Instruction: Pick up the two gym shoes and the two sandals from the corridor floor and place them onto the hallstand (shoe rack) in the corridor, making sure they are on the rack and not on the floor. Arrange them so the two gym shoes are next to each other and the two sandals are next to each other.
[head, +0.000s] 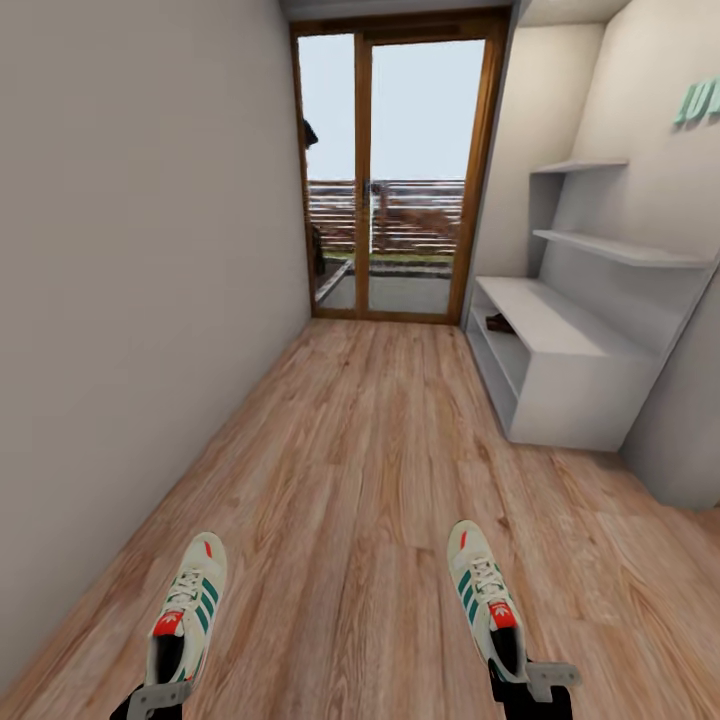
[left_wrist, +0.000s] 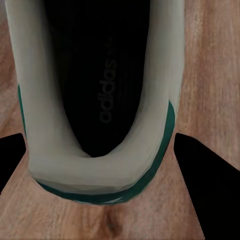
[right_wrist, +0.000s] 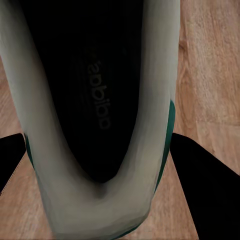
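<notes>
I see a brown wood floor (head: 370, 470) that runs down the hall to a glass door (head: 395, 170). A white shoe rack (head: 560, 360) stands on the floor by the wall on my right. Something dark and small (head: 499, 322) lies on its lower shelf, but it is too far off for me to tell what it is. The top of the rack is bare.
</notes>
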